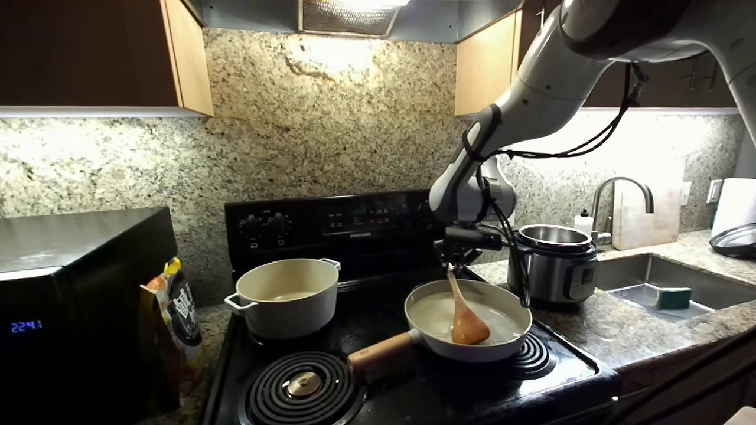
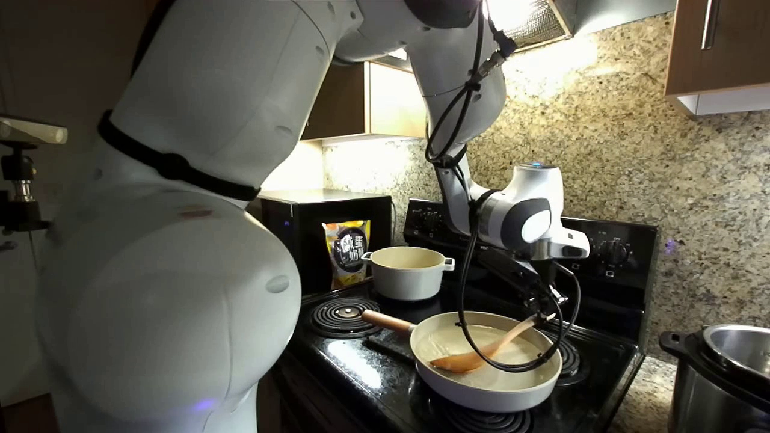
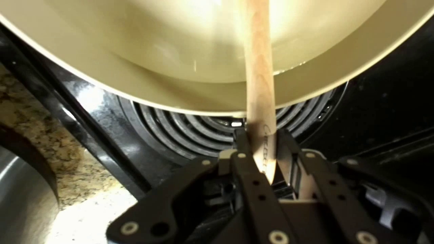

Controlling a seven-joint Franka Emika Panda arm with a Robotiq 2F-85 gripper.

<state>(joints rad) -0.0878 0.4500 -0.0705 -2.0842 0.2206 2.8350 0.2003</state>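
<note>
One wooden spatula [image 1: 463, 309], handle [image 3: 259, 84] clamped in the hand [image 3: 262, 135], slants down from it toward the near side, blade [image 1: 471, 329] inside the pan [image 1: 466, 354].

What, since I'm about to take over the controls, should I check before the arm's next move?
1. Grip on the wooden spatula: ok, the gripper is shut on its handle.
2. Its head inside the pan: ok, seen in both exterior views.
3. Path free of the cable: cannot tell; it loops low by the pan, contact unclear.
4. The pan fully covering the burner: not ok; part of it shows past the rim in the wrist view.
5. Heat off: cannot tell, settings on the stove panel are unreadable.
6. Space to the pot: ok, it stands apart from the pan.
</note>
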